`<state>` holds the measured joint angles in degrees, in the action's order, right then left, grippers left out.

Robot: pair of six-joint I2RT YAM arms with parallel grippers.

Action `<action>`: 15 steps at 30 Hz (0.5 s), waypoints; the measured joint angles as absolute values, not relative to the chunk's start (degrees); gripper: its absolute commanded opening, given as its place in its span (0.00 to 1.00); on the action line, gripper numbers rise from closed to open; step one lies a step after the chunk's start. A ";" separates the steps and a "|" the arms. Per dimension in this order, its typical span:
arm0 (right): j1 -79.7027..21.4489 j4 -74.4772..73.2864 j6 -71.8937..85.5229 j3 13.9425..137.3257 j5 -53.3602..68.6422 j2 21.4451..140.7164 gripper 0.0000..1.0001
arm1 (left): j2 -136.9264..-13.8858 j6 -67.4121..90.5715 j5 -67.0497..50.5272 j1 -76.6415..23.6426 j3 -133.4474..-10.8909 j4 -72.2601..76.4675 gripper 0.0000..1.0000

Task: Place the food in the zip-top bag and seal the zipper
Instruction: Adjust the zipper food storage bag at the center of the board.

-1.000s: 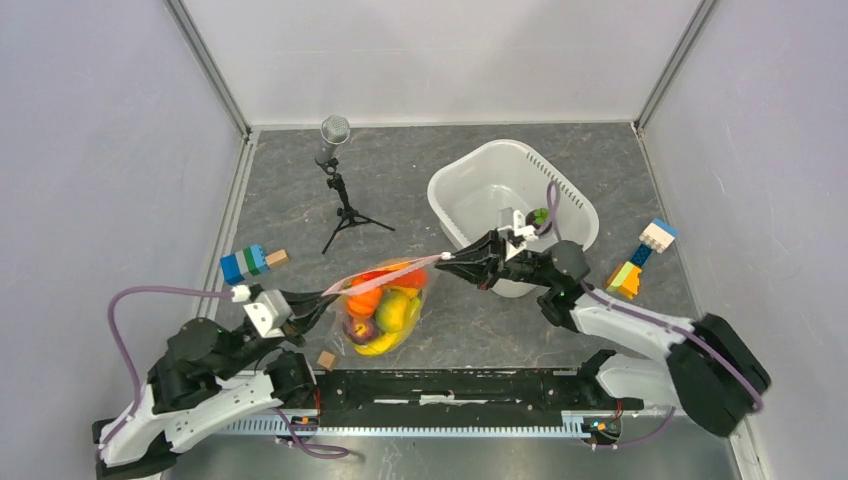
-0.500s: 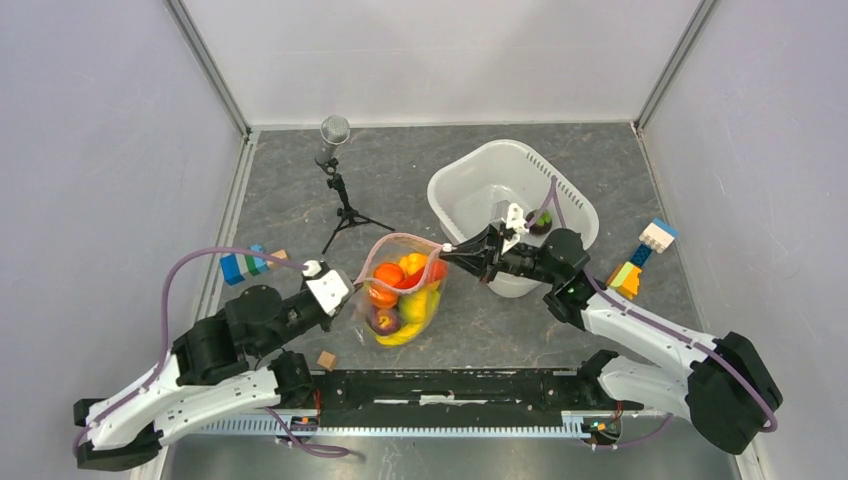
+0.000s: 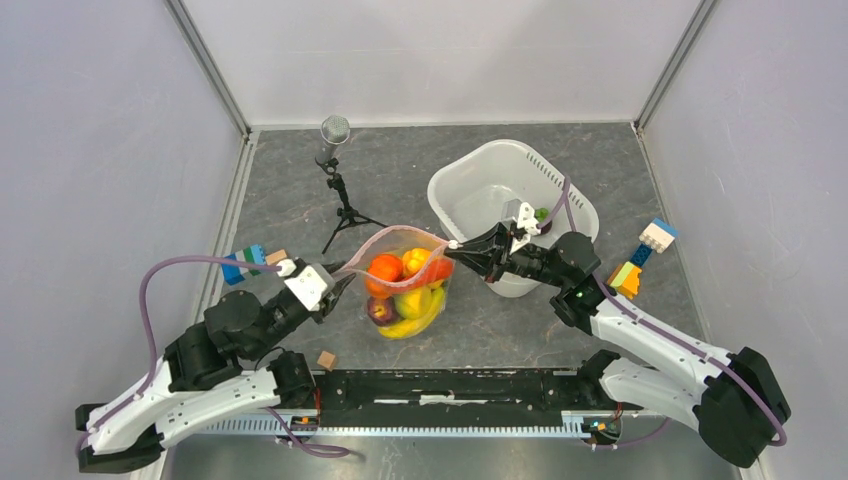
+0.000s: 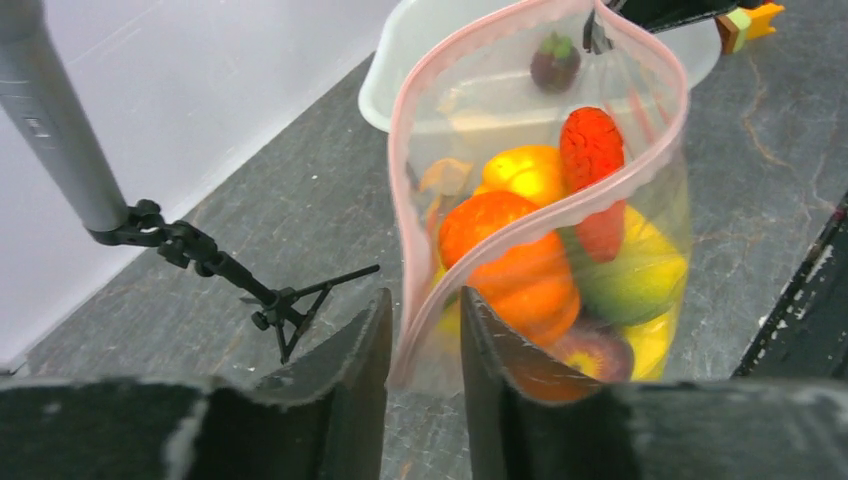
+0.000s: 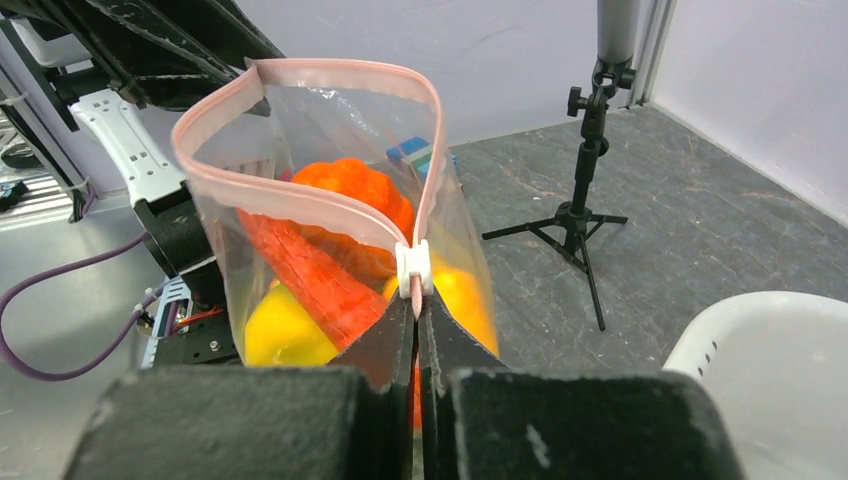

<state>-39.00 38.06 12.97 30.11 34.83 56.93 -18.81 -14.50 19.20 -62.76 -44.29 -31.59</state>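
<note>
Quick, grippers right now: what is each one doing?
Left gripper: open, jaws apart around the zip-top bag's corner, not clamped.
Right gripper: closed, pinching the zipper just below its white slider.

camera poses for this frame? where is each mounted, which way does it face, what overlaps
Top external: above and behind the arms, looking down at the table; both arms show, left pincer and right pincer at opposite ends of the zip-top bag.
Left wrist: looks past its own open fingers into the bag's mouth, white tub beyond.
Right wrist: looks over its fingers, shut on the zipper, toward the left arm.
Shared: both wrist views see the food in the bag from opposite ends; microphone stand in all three.
</note>
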 measured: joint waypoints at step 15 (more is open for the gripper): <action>-38.98 34.65 14.09 30.30 32.42 56.97 0.00 | -26.26 -17.06 15.20 -62.76 -56.36 -31.59 1.00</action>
<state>-38.98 34.65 14.09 30.30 32.42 56.97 -26.26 -17.06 15.20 -62.76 -56.36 -31.59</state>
